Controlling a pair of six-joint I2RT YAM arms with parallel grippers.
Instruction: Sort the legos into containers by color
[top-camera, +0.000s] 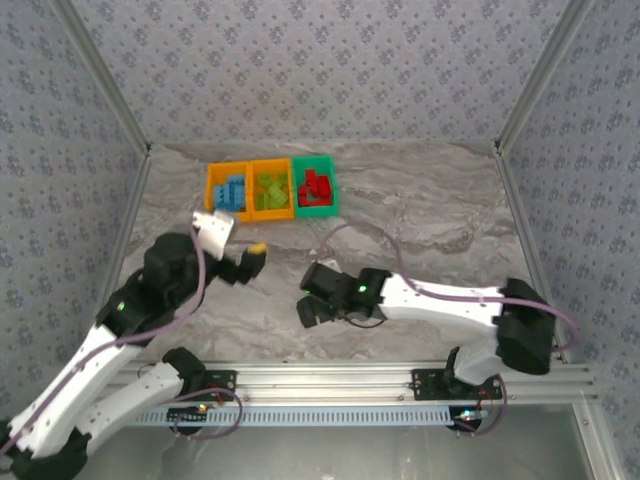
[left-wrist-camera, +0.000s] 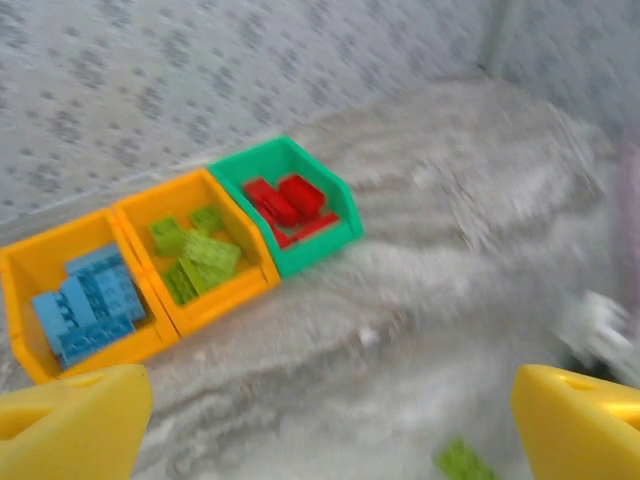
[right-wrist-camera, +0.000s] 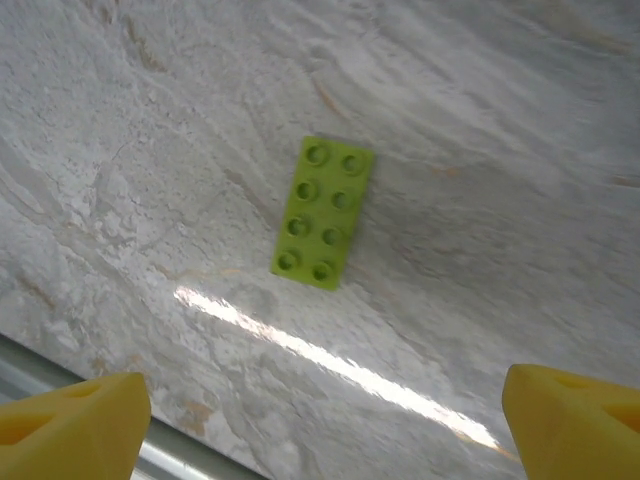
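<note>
- Lime brick (right-wrist-camera: 323, 212), two studs by four, lies flat and studs up on the bare table (right-wrist-camera: 500, 120), directly below the right hand (right-wrist-camera: 320, 420). It is the one loose piece I can make out.
- Right hand is open: its yellow fingers (right-wrist-camera: 70, 425) stand wide apart with nothing between them, above the brick and not touching it.
- To grasp well, I judge the hand should centre over the brick and turn the wrist so the fingers close across its narrow width. It should then descend straight and pinch only once the pads are beside the body. The piece is light, so a skewed pinch could flick it away.
- The brick belongs in the middle orange bin (left-wrist-camera: 225, 300), which already holds lime bricks (left-wrist-camera: 200, 255). The left orange bin (left-wrist-camera: 100, 358) holds blue bricks (left-wrist-camera: 90, 305), and the green bin (left-wrist-camera: 320, 245) holds red bricks (left-wrist-camera: 285, 200).
- Left hand (left-wrist-camera: 325, 430) is open and empty, near the bins. The carry should pass clear of it.
</note>
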